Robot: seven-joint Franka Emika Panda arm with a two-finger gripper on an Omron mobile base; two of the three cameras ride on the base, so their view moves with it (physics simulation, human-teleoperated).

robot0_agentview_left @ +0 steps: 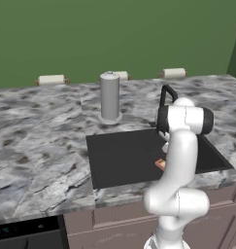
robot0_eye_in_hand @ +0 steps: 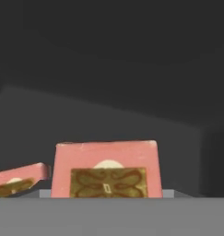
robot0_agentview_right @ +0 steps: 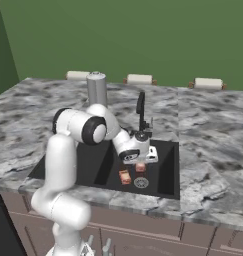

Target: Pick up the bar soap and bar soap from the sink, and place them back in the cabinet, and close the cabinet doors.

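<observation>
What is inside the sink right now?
Two bar soaps: one on the sink floor, one directly under the gripper. A round drain shows. The arm hides part of the floor.

I'm looking at a flat green wall (robot0_agentview_left: 114, 34) behind a grey marbled stone surface (robot0_agentview_left: 37, 131). Three white rolls with brown ends (robot0_agentview_right: 139, 79) lie along its back edge. A grey cylinder (robot0_agentview_left: 109, 96) stands upright on a round base. Below the front edge run mauve-brown drawer fronts (robot0_agentview_right: 143, 235). At lower left sits something black, possibly an appliance (robot0_agentview_left: 27, 233).
</observation>
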